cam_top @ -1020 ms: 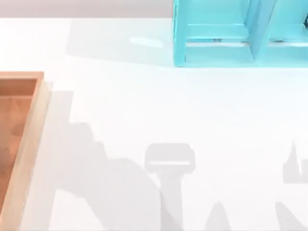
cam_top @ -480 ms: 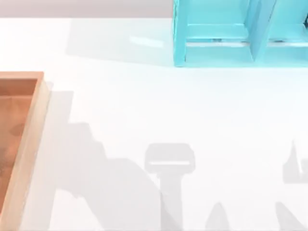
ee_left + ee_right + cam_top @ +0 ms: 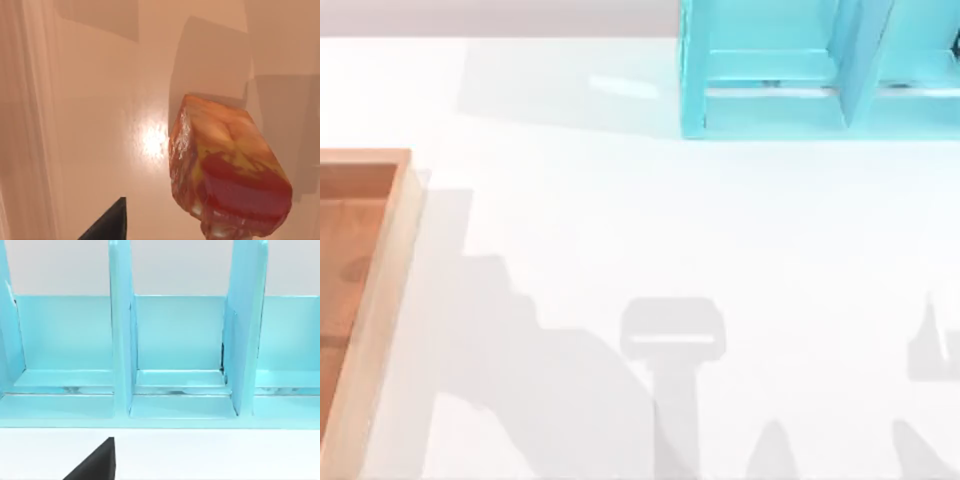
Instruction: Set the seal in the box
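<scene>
Orange-brown wood box (image 3: 378, 300) with a raised pale rim sits at the left edge of the white worktop (image 3: 670, 230) in the top view, partly cut off by the frame. A turquoise shelf-like structure with upright dividers (image 3: 820, 70) stands at the far side of the worktop, toward the right. Grey shadows of the arms fall across the near part of the worktop.

Left wrist view: the small reddish-brown mottled stone-like seal block (image 3: 227, 170) hangs close to the camera over the glossy orange-brown inner floor of the box, its shadow cast on the floor beyond it. The block looks tilted, with a dark red band near its lower end. One dark fingertip (image 3: 107, 225) of the left gripper shows beside the seal, apart from it; whether the left gripper is clamped on the seal I cannot tell. Whether the seal touches the floor I also cannot tell.

Right wrist view: the turquoise structure faces the camera across white worktop, three compartments visible. One dark fingertip (image 3: 95, 462) of the right gripper shows; its state cannot be told.
</scene>
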Available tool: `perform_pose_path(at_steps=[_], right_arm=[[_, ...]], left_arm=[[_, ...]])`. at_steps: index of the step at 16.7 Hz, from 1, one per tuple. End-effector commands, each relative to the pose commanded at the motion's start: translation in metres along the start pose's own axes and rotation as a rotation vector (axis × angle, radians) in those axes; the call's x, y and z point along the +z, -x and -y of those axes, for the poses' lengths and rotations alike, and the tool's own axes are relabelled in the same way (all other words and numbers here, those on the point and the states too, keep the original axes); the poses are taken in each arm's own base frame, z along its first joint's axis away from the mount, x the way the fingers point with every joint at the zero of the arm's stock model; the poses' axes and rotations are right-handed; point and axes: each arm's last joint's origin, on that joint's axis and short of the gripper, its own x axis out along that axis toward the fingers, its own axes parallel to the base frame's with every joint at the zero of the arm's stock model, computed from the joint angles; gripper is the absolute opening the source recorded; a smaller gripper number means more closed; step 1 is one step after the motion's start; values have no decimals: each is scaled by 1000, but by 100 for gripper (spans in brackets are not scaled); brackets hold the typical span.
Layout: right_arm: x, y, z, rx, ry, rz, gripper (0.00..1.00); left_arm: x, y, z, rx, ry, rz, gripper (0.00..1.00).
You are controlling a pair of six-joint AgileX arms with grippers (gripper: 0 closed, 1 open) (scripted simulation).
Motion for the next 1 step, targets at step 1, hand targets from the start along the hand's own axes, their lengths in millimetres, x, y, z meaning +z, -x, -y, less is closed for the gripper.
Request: perform_pose_path(at_steps=[1], right_arm=[[0, 0, 0, 0, 0, 0, 100]], left_arm=[[0, 0, 0, 0, 0, 0, 100]])
